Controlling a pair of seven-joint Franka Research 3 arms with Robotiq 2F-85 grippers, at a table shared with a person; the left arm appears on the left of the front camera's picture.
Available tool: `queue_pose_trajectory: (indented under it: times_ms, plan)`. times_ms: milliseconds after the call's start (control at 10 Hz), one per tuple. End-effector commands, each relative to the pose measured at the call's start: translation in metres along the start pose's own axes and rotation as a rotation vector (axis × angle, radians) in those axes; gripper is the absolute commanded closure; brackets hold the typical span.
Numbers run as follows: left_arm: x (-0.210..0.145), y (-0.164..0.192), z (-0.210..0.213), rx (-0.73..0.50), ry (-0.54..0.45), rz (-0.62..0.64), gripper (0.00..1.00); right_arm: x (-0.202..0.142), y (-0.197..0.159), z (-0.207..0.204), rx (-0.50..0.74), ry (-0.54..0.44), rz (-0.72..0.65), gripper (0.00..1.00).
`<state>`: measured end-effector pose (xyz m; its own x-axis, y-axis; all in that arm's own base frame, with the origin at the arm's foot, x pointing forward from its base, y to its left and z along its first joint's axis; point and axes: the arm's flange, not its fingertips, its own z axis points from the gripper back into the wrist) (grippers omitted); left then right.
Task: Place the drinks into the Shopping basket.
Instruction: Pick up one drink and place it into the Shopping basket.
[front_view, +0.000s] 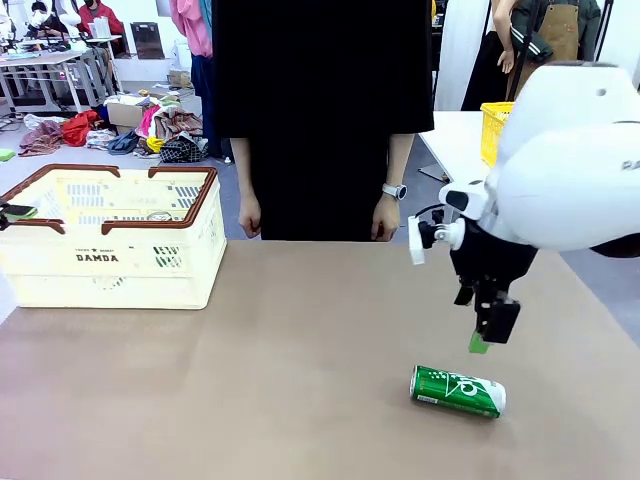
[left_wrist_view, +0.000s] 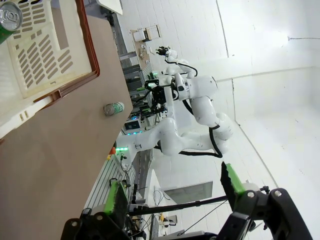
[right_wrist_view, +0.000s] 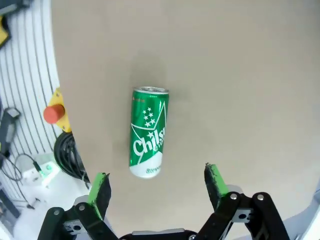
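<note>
A green can (front_view: 458, 391) with white lettering lies on its side on the brown table, front right. My right gripper (front_view: 485, 340) hangs just above it, a little to its right, jaws open. In the right wrist view the green can (right_wrist_view: 149, 132) lies ahead of the open right gripper (right_wrist_view: 157, 187), apart from both green pads. The cream Shopping basket (front_view: 110, 262) with its brown rim stands at the left. In the left wrist view my left gripper (left_wrist_view: 175, 192) is open and holds nothing, and a can's silver top (left_wrist_view: 10, 17) shows inside the Shopping basket (left_wrist_view: 60, 50). The green can (left_wrist_view: 114, 108) lies farther off.
A person stands at the table's far edge with both hands (front_view: 385, 218) hanging down. A yellow mesh basket (front_view: 493, 128) sits on a white table behind at the right. A red stop button (right_wrist_view: 52, 113) and cables lie past the table's edge by the can.
</note>
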<state>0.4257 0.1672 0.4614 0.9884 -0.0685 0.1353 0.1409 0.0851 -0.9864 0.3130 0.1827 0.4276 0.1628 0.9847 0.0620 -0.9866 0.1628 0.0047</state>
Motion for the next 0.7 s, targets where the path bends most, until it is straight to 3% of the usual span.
queue_pose_trajectory:
  times_ms: [0,200,600]
  plan:
    - [-0.003,-0.004,-0.001,-0.012,0.002,0.005,0.0,0.01,0.002,-0.035,-0.006,0.077,-0.133,0.0]
    - [-0.003,-0.004,-0.001,-0.012,0.002,0.005,0.0,0.011,0.002,-0.075,0.004,0.147,-0.165,0.0]
    - [-0.003,-0.004,-0.001,-0.012,0.002,0.005,0.0,-0.01,0.003,-0.127,0.007,0.134,-0.191,0.0]
